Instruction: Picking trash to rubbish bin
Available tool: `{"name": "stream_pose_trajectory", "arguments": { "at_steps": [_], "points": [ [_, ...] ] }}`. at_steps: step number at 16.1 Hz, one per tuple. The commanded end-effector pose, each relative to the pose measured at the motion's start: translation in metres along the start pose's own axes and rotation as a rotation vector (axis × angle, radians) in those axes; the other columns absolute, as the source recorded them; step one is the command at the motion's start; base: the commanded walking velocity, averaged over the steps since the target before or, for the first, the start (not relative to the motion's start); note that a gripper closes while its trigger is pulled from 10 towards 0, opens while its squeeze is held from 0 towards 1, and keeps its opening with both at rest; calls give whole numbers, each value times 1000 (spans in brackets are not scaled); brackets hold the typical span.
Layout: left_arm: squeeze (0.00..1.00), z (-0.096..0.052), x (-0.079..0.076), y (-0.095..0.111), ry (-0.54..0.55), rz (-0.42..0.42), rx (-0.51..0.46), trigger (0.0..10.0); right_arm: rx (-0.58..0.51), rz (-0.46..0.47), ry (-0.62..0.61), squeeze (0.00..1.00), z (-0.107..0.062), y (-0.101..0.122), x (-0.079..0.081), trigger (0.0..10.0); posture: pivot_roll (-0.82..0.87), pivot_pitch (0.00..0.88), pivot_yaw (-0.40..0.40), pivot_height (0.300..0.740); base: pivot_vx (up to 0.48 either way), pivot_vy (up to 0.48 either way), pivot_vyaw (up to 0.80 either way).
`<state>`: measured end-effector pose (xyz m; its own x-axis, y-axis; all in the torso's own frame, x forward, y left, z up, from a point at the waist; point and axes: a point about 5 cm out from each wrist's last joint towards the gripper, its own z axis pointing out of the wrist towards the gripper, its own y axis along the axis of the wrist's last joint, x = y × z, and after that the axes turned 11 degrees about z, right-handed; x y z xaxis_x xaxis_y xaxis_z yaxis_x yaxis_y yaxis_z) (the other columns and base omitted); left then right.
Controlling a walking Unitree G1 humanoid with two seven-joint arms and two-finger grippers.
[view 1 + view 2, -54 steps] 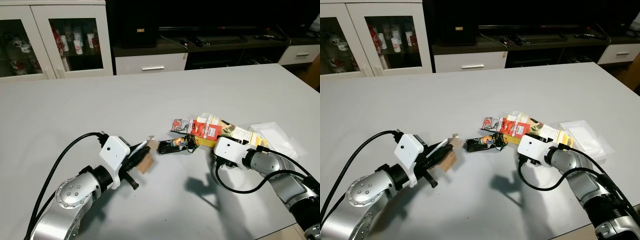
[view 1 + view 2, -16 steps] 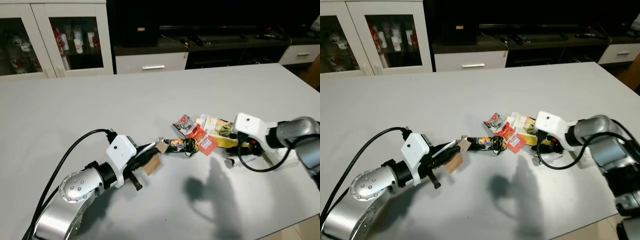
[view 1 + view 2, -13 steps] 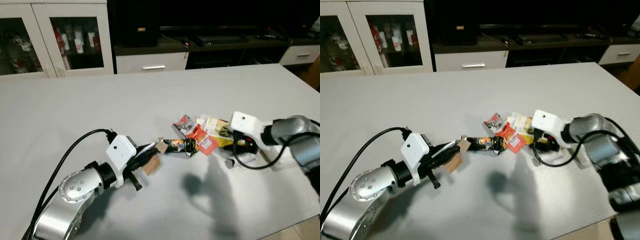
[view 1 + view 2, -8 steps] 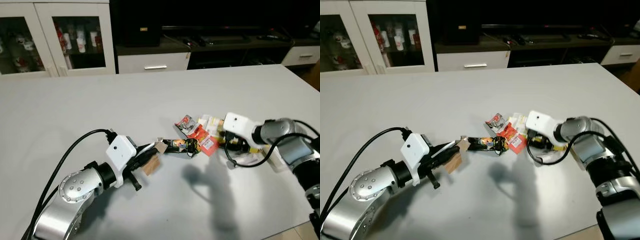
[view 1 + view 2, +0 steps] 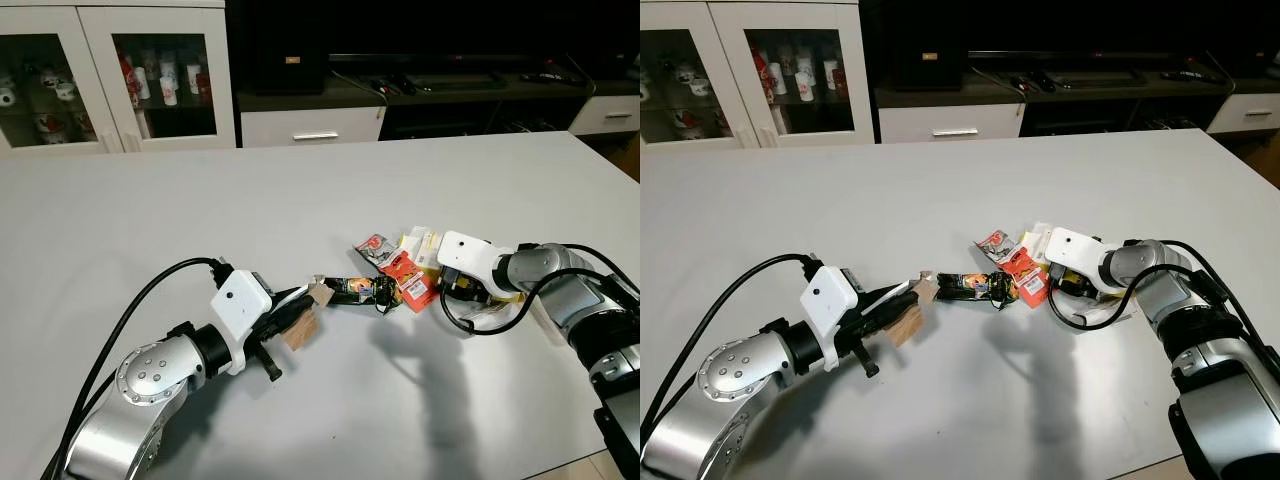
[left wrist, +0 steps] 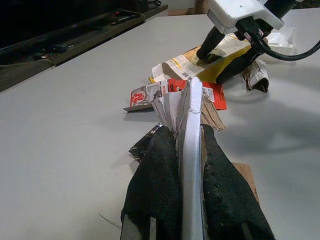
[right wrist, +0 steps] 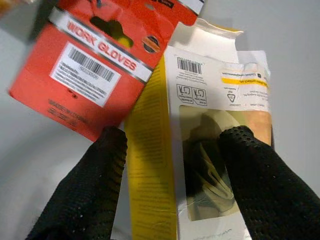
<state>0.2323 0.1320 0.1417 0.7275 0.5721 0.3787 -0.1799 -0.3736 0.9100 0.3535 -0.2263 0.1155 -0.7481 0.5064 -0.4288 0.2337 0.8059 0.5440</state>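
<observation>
Your left gripper (image 6: 187,150) has its jaws clamped on one cardboard scrap (image 6: 192,107); your right gripper (image 7: 172,145) spreads its jaws wide over one yellow box (image 7: 200,150) on the desk (image 5: 300,200).

"WORK GLOVES" runs in red capitals across the red card (image 7: 95,75), above its barcode label; the yellow-and-white box (image 7: 215,115) bears barcodes whose digits are illegible.

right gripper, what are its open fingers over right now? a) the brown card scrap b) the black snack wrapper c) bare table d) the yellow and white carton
d: the right wrist view shows the right gripper with its black fingers spread to either side of the yellow and white carton, beside the red work gloves card.
</observation>
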Motion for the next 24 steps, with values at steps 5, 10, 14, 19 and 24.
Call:
{"name": "stream_pose_trajectory", "arguments": {
  "at_steps": [5,10,14,19,24],
  "points": [
    [0,1,1,1,2,12,3,10000,10,-35,2,0,8,-9,10,0,-29,0,-91,740,0,0,0],
    [0,0,2,1,6,16,6,10000,11,-39,20,0,11,-13,15,0,-25,0,-91,740,0,0,0],
    [0,-1,1,1,3,19,9,10000,18,-27,28,0,12,-18,17,0,-21,0,-93,740,0,0,0],
    [0,-2,1,1,-1,28,11,10000,-10,-15,23,0,14,-16,20,0,-20,0,-91,740,0,0,0],
    [0,-2,3,1,0,34,9,10000,-71,-16,-20,0,7,-6,7,0,-14,0,-94,740,0,0,0]
  ]
}}
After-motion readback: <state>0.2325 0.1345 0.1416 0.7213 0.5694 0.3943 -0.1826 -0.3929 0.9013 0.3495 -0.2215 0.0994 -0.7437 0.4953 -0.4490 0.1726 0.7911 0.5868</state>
